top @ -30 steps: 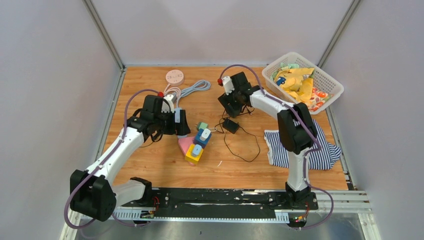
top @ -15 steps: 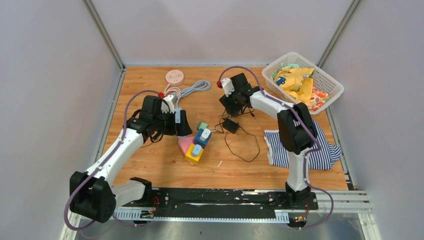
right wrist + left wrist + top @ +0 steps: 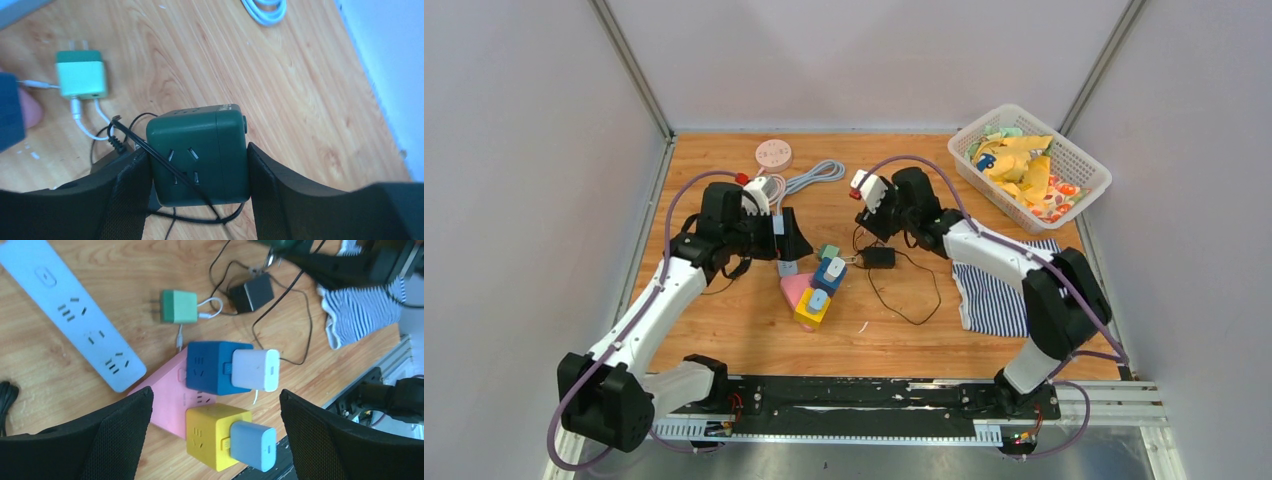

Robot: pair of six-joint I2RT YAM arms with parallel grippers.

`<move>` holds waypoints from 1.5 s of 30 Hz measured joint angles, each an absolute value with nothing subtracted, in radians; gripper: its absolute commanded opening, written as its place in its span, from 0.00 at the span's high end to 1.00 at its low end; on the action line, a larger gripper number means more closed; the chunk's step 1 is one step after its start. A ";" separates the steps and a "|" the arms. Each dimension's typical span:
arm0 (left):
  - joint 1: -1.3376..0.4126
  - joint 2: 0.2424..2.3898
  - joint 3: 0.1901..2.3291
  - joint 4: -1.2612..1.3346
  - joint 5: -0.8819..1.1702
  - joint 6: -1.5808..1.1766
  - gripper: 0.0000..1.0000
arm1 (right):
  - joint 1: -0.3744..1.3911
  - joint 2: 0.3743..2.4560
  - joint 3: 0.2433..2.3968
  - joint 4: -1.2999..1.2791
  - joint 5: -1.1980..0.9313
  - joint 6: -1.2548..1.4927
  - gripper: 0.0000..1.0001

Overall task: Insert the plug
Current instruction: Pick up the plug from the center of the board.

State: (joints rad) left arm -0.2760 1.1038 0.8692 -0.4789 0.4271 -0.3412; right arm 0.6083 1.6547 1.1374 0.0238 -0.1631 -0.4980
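Your right gripper (image 3: 199, 192) is clamped on the dark green cube socket (image 3: 197, 150). Only its wrist view shows the thin black cord (image 3: 167, 165) draped across the socket face. The boxy black plug (image 3: 251, 292) lies flat, just right of the blue cube (image 3: 210, 367). Your left gripper (image 3: 215, 437) hangs spread wide beside that cube.
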 measured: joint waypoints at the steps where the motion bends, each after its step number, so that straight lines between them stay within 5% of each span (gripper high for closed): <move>1: -0.276 1.105 0.883 -0.476 0.434 -0.341 0.04 | 0.617 1.627 1.111 0.054 -0.181 -0.519 0.68; 16: -0.280 1.152 0.968 -0.266 0.717 -0.393 0.11 | 0.836 1.308 0.752 0.345 -0.307 -0.880 0.69; 45: -0.429 1.190 0.992 -0.346 0.737 -0.163 0.15 | 1.015 1.158 0.668 0.346 -0.226 -1.079 0.69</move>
State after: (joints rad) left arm -0.4294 1.1904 0.9924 -0.3458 0.7368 -0.1631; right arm 1.0145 1.1580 0.6678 0.3462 -0.2264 -1.0786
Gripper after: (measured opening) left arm 0.856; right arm 0.637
